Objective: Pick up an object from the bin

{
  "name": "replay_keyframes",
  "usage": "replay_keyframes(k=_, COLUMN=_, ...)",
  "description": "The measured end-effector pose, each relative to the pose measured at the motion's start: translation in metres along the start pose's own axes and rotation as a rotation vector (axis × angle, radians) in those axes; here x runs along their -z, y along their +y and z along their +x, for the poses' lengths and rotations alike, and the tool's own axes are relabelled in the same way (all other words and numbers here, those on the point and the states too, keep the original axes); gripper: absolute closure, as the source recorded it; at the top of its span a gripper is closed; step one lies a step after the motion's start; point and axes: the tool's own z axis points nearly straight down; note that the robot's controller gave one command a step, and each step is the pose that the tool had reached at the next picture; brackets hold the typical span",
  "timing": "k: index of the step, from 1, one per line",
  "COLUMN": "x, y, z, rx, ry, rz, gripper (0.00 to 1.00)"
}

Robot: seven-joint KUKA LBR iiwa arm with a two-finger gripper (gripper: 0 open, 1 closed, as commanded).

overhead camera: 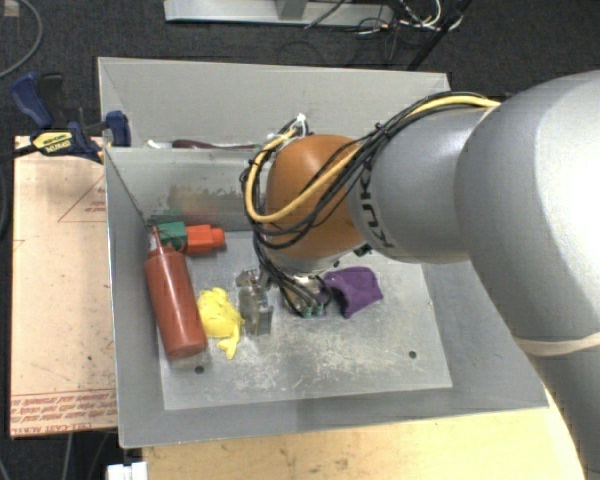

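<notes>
While the end effector (253, 306) sits low just beside the yellow lump (220, 318), we're at approach; we can't tell if it's clenched. Next: centre on it, grip.

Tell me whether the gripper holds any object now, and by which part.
It cannot be told. The gripper is low in the grey metal bin, close beside the lumpy soft yellow object; no hold is visible.
</notes>
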Motion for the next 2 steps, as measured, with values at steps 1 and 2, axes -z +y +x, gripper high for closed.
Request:
replay_keyframes(k=1, x=-0.0001, y=0.0006, z=0.0000, rx=0.000, ry=0.000, rz=-0.001, gripper=0.00)
replay_keyframes(k=2, x=-0.0001, y=0.0006, z=0.0001, rx=0.000, ry=0.000, rz=-0.001, gripper=0.00)
